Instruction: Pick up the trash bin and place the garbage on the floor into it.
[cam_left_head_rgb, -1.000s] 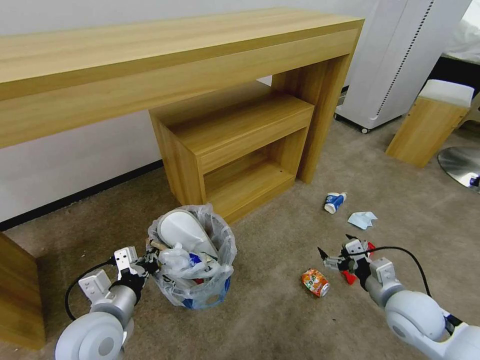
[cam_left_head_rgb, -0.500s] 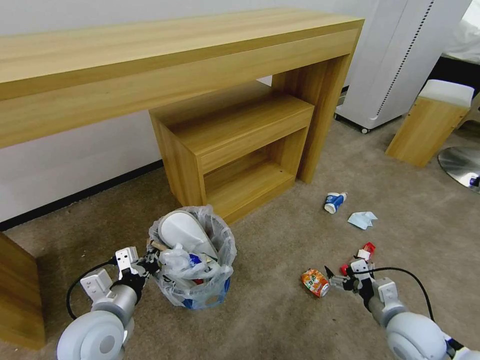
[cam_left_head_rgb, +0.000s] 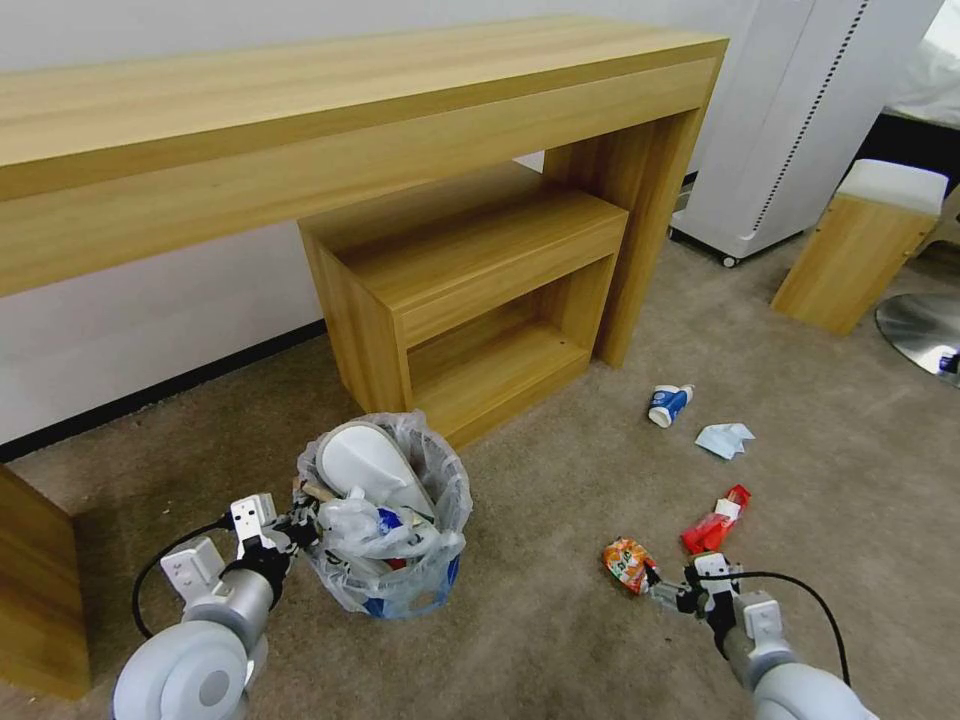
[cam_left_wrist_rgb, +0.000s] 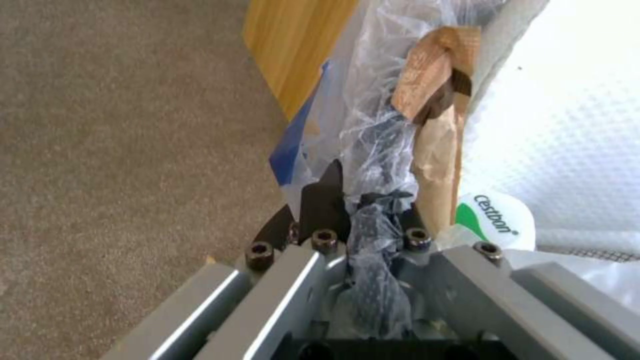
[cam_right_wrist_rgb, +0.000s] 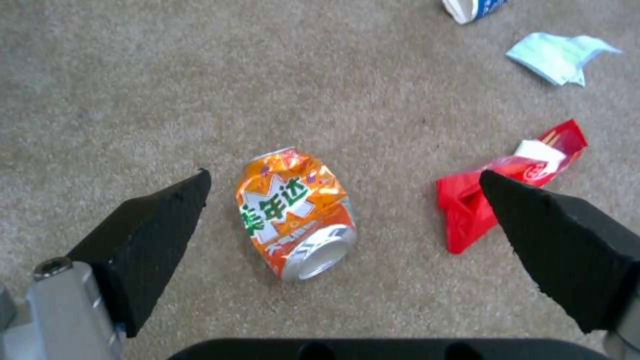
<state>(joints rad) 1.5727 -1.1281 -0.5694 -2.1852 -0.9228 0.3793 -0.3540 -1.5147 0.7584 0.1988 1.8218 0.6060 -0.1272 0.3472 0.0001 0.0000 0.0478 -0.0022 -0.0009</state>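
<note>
— Where's your right gripper (cam_right_wrist_rgb: 343, 200) now?

— Low over the floor (cam_left_head_rgb: 560, 640), fingers spread wide apart. From my wrist, the crushed can (cam_right_wrist_rgb: 295, 218) lies between the two black fingertips (cam_right_wrist_rgb: 157, 220), nearer one of them, with carpet showing on either side, so nothing is touching it. In the head view the right gripper (cam_left_head_rgb: 668, 590) sits just beside the can (cam_left_head_rgb: 628, 562).

— Which way does the can run?

— It lies on its side. Its long axis points roughly away from my palm, across the line along which my fingers would close, so I judge they would meet its flanks. The closed base faces back toward me.

— And the other arm?

— My left gripper (cam_left_wrist_rgb: 363, 210) is clamped on the rim and bag of the trash bin (cam_left_head_rgb: 385, 520), well apart from the can. The right is plainly the nearer one.

— What has changed?

— A second ago my right gripper was up by the red wrapper (cam_left_head_rgb: 715, 520). It has since drawn back and swung over to the can. The wrapper, blue-white cup (cam_left_head_rgb: 668, 404) and tissue (cam_left_head_rgb: 724, 438) lie where they were, and the bin hasn't shifted.
</note>
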